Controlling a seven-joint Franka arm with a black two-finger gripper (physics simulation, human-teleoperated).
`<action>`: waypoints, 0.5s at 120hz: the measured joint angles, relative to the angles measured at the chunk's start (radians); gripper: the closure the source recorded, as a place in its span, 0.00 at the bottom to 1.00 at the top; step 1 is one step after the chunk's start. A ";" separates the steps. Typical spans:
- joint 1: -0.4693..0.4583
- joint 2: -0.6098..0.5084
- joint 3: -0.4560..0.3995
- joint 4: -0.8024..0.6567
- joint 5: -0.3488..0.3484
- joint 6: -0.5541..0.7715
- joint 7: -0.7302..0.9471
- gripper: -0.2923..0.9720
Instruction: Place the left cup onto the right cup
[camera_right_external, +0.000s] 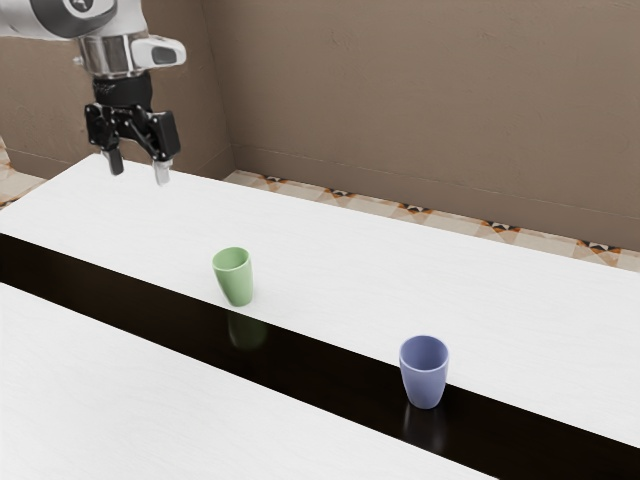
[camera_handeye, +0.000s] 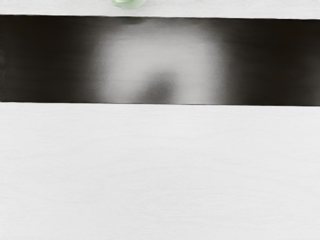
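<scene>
While fingers (camera_right_external: 160, 172) hang spread, one green cup (camera_right_external: 232, 277) and one blue cup (camera_right_external: 424, 371) stand.

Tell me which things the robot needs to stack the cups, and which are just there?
Needed: green cup, the one to lift; blue cup, the one it goes on; gripper, open and empty.
Just there: white table with its black stripe; brown wall; tiled floor.

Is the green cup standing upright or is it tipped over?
Upright: the green cup rests on its base with the open rim up.
</scene>
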 joint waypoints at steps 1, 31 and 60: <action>-0.001 0.000 0.000 0.002 0.002 0.003 0.000 0.24; -0.063 0.063 -0.004 0.033 0.046 0.067 0.001 0.24; 0.013 0.266 0.001 0.033 0.041 0.234 0.011 0.25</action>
